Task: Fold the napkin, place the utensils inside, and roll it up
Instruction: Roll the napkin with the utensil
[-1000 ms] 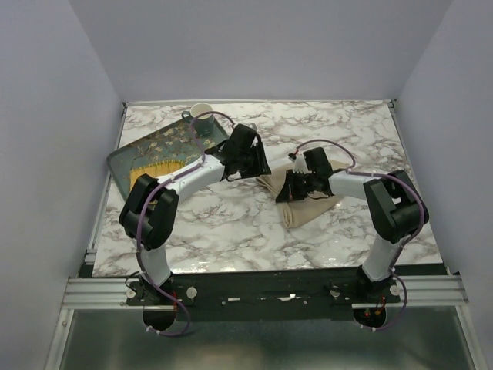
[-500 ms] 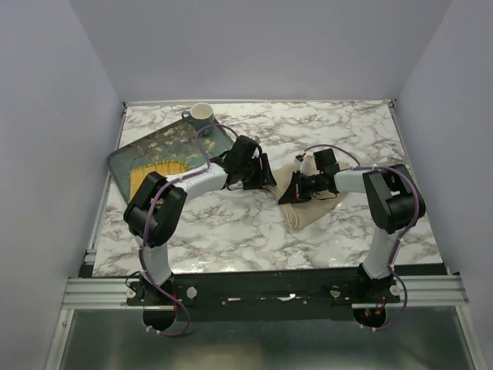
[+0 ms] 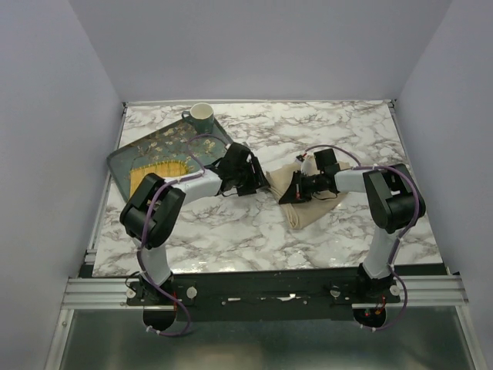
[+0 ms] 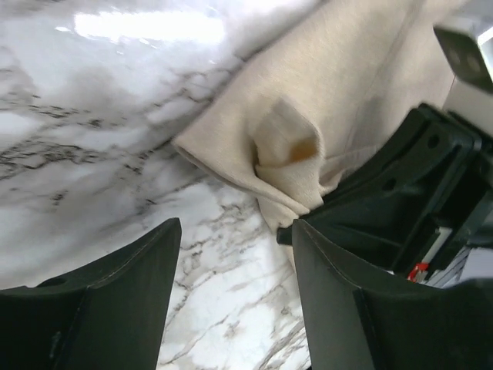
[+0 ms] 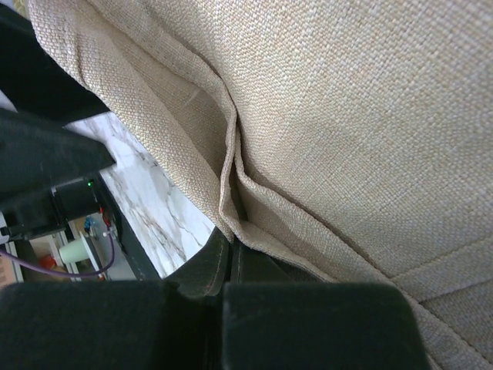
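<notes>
Gaping with nothing between its jaws, the left gripper [image 4: 235, 235] hung close over the marble table [image 4: 92, 116], a bunched corner of the napkin [image 4: 339, 85] lying just ahead of its fingertips. Just past that corner, the right gripper [image 5: 231, 258] was pinched tight on a fold at the cloth's edge, and the beige napkin spread away beyond it. Behind the left gripper, close by, lay a floral tray [image 3: 146, 150] with a mug [image 3: 202, 116] by its far corner.
</notes>
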{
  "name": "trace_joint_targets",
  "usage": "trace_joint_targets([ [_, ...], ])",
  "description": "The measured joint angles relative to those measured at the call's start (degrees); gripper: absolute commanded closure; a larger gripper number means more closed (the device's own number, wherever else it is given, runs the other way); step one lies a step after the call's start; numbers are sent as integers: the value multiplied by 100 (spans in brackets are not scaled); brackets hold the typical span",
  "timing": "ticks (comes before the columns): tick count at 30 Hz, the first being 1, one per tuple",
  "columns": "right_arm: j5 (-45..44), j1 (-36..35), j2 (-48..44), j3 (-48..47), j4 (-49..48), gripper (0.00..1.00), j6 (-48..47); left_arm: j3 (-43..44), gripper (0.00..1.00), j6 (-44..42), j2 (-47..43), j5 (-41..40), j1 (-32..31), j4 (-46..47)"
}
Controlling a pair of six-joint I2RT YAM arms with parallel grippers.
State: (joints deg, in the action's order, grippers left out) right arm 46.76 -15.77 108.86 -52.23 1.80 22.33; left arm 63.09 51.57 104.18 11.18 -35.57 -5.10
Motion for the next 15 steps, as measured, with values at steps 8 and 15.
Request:
trace_joint_targets([
  [8, -20, 0, -11, 0, 24, 99, -4, -166, 41, 595, 354, 205, 330, 765],
  [15, -22, 0, -11, 0, 26, 99, -7, 109, 86, 638, 551, 225, 321, 846],
])
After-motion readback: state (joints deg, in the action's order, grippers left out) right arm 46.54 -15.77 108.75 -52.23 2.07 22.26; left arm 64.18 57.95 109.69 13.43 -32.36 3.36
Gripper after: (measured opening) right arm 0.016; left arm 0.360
